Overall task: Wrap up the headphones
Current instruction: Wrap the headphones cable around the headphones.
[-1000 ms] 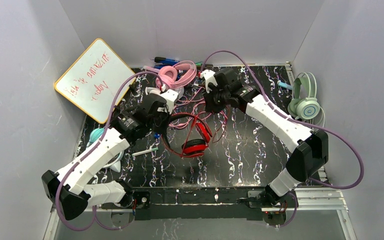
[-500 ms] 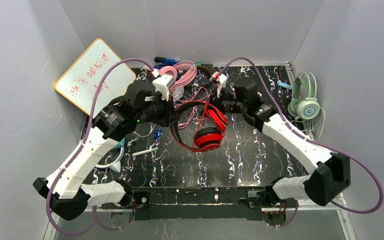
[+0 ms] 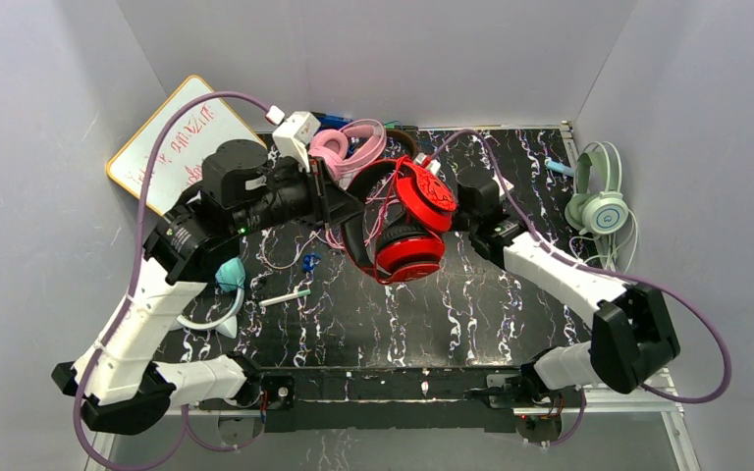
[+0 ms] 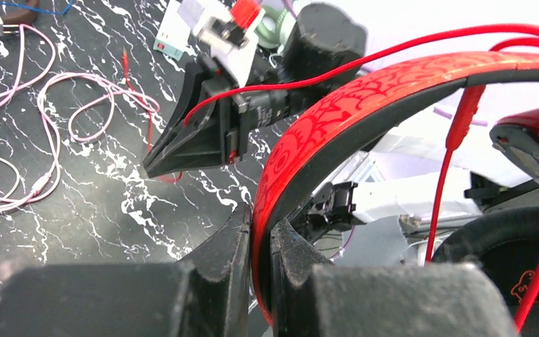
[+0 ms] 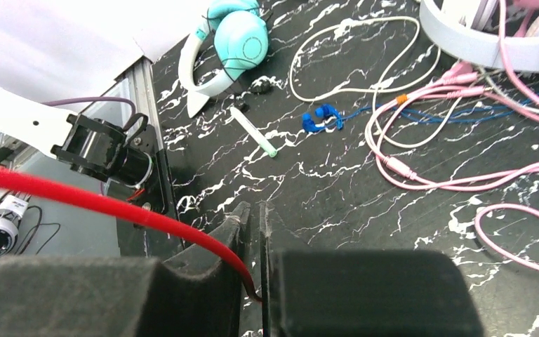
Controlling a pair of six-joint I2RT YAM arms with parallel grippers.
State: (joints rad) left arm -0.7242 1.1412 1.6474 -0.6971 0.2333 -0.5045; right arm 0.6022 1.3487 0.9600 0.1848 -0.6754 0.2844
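Red headphones (image 3: pixel 407 231) hung in the air over the middle of the table, folks, carried between both arms. Left gripper (image 4: pixel 260 217) had its fingers pressed onto the patterned red headband (image 4: pixel 365 105), one pad on either side, a firm pinch. Right gripper (image 5: pixel 255 210) had its fingers nearly together, with the red cord (image 5: pixel 112 207) running into the narrow slot between them, so it was nipping that cord. Below, the black tabletop (image 3: pixel 511 294) with its white marble veining carried a sprawl of loose pink cable (image 5: pixel 456 91) and a thin blue cable (image 5: pixel 321 118). Pink headphones (image 3: pixel 349 145) sat at the back edge. Teal headphones (image 3: pixel 228 275) lay on the left side near a white pen (image 3: pixel 285 297). Mint green headphones (image 3: pixel 599 201) rested at the right edge by the wall. A whiteboard (image 3: pixel 172 137) with red scribble leaned in the left rear corner. Plain pale grey walls (image 3: pixel 403 59) boxed the table in on three sides.
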